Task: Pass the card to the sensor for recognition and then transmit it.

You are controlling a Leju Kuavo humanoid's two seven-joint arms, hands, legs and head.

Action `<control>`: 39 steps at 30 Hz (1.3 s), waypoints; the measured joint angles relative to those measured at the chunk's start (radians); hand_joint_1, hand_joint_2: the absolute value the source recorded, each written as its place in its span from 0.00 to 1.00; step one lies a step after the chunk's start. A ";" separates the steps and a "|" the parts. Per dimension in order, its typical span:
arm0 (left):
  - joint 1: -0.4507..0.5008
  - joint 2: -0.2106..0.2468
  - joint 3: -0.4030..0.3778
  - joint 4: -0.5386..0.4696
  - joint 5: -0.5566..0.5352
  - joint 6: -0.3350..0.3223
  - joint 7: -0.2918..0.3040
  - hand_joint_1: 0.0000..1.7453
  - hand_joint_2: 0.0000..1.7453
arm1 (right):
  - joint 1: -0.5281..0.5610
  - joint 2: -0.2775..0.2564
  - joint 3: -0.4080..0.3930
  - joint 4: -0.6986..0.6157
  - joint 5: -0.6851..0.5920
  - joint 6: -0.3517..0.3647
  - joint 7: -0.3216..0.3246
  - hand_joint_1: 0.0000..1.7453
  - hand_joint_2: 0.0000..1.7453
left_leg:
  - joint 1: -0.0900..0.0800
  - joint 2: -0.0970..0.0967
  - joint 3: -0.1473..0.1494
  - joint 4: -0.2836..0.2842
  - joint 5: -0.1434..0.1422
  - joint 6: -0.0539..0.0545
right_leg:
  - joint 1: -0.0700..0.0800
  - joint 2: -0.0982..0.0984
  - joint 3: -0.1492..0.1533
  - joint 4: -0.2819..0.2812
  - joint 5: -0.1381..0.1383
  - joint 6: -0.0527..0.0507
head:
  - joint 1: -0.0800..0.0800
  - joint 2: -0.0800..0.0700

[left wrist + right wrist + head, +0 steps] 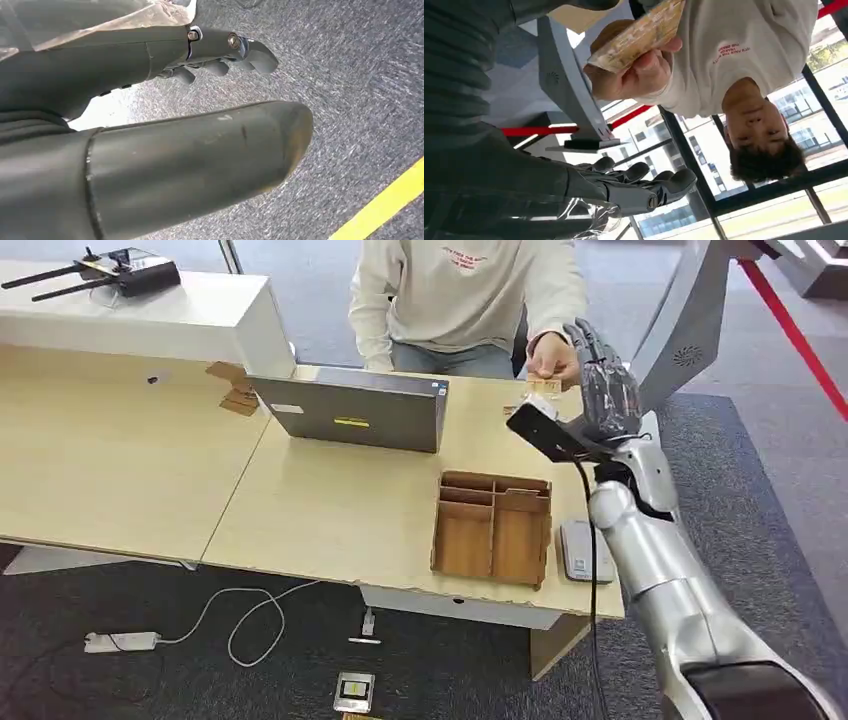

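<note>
Across the wooden desk (pixel 330 510), a person's hand (pixel 553 358) holds the card (pixel 543 386) just beside the raised right hand (pixel 605 390), whose fingers are spread and hold nothing. It should close only once the card sits squarely between thumb and fingers.

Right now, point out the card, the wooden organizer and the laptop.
card (pixel 543 386), head view, its face, in the person's hand.
wooden organizer (pixel 493 528), head view, central divider.
laptop (pixel 352 415), head view, back of the lid.
</note>
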 joint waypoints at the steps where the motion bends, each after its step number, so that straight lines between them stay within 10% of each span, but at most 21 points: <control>1: 0.000 0.000 0.000 0.000 0.000 0.000 0.000 0.00 0.00 | -0.001 0.000 0.000 0.003 -0.001 0.000 0.000 1.00 1.00 | 0.000 0.000 0.000 0.000 0.000 0.000 | 0.000 0.000 0.000 0.000 0.000 0.000 | 0.000 0.000; 39: 0.003 0.000 0.000 0.000 0.002 0.002 0.011 0.00 0.00 | -0.003 -0.038 -0.010 0.013 -0.129 0.006 0.043 1.00 1.00 | 0.000 0.000 0.000 0.001 0.000 0.000 | 0.000 0.000 -0.001 0.000 0.000 0.000 | 0.000 0.000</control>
